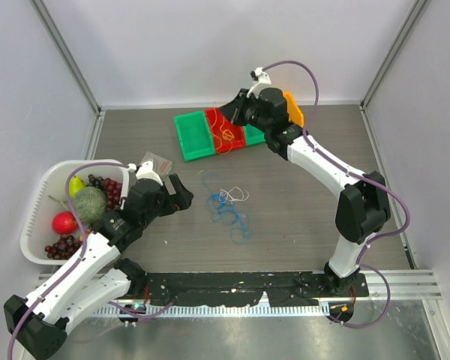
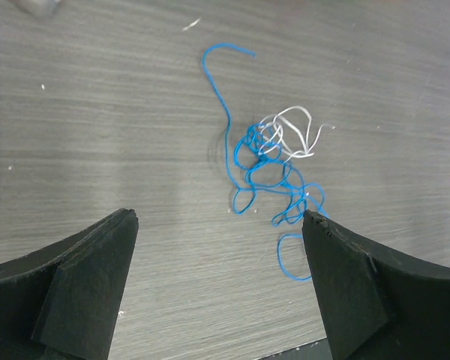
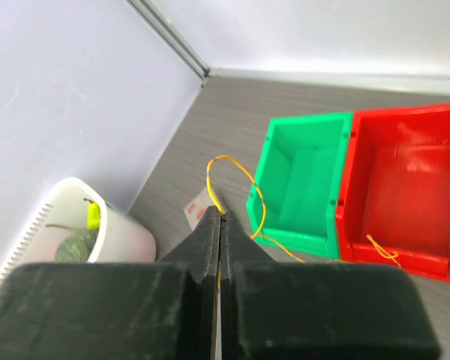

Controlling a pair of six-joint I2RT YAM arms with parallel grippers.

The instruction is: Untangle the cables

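A blue cable (image 1: 229, 208) lies in loose loops on the table's middle, with a small whitish cable (image 1: 234, 196) tangled at its upper right. Both show in the left wrist view, the blue cable (image 2: 249, 169) and the whitish one (image 2: 294, 131). My left gripper (image 1: 176, 196) is open and empty, just left of them (image 2: 219, 225). My right gripper (image 1: 229, 114) is shut on the orange-yellow cable (image 3: 236, 176), held above the red bin (image 1: 222, 133), where the cable's rest hangs (image 1: 225, 135).
A green bin (image 1: 192, 136) stands left of the red one, another green bin (image 1: 253, 135) on its right. A white basket (image 1: 43, 196) of fruit sits at the left. A small card (image 1: 156, 160) lies beside the left arm. Walls enclose the table.
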